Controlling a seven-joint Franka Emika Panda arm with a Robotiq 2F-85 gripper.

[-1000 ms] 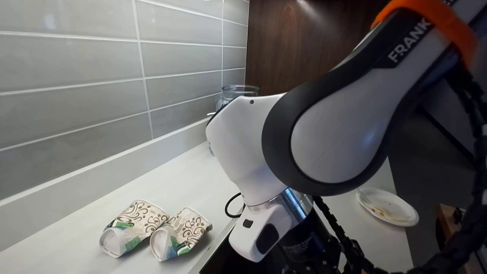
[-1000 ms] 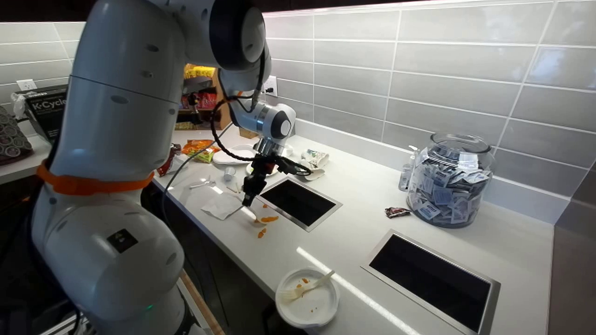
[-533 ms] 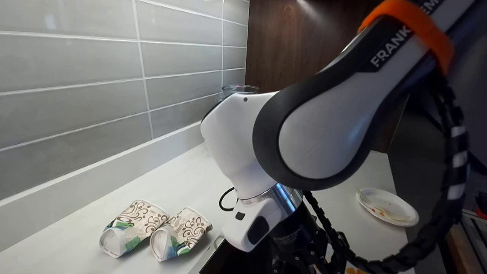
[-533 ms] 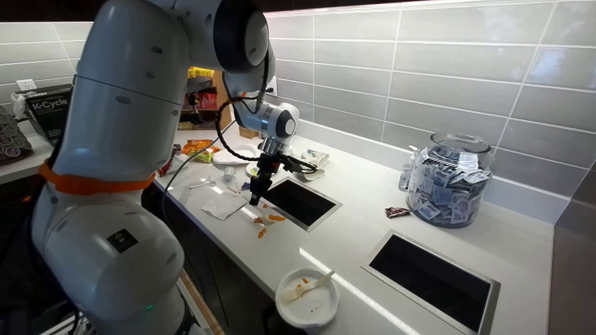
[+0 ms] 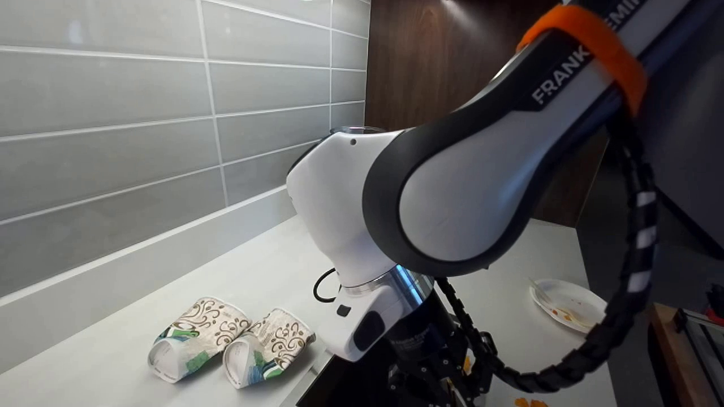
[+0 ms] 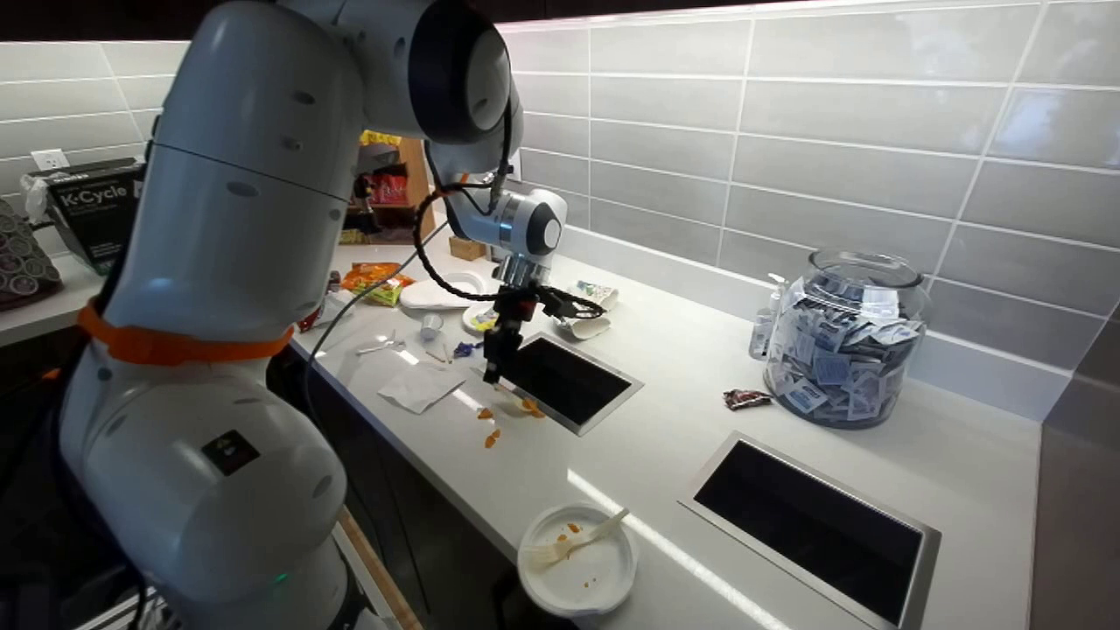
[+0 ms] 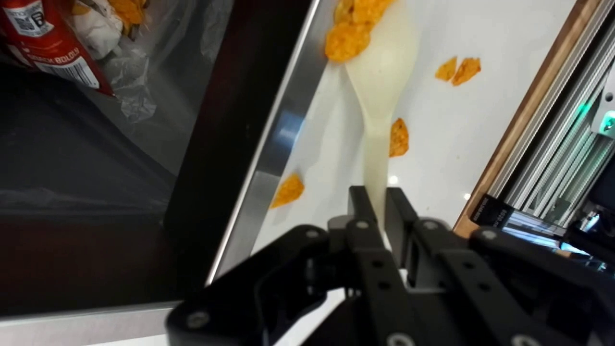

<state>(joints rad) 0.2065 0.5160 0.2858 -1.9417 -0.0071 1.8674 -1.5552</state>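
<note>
My gripper [image 7: 376, 197] is shut on the handle of a pale spoon [image 7: 376, 144], whose bowl points away toward the top of the wrist view. Several orange chips [image 7: 348, 42] lie against the bowl's left edge, beside the steel rim [image 7: 284, 122] of a counter opening; whether any rest on the spoon I cannot tell. A chip piece [image 7: 399, 138] sits by the handle, another [image 7: 289, 191] near the rim, and broken bits [image 7: 466, 71] lie farther right. In an exterior view the gripper [image 6: 493, 376] hangs low over the counter, left of the black opening [image 6: 573, 378].
Inside the opening are a red bag [image 7: 48, 43] and a dark liner [image 7: 72, 144]. Two crushed paper cups [image 5: 212, 328] lie near the wall. A plate with a fork [image 6: 582, 582] stands at the counter's edge. A napkin [image 6: 420, 388] and a glass jar [image 6: 844, 350] are also on the counter.
The gripper has moved across the counter toward the opening with the spoon, and the orange chips by the spoon have shifted the same way. The grip looks unchanged.
</note>
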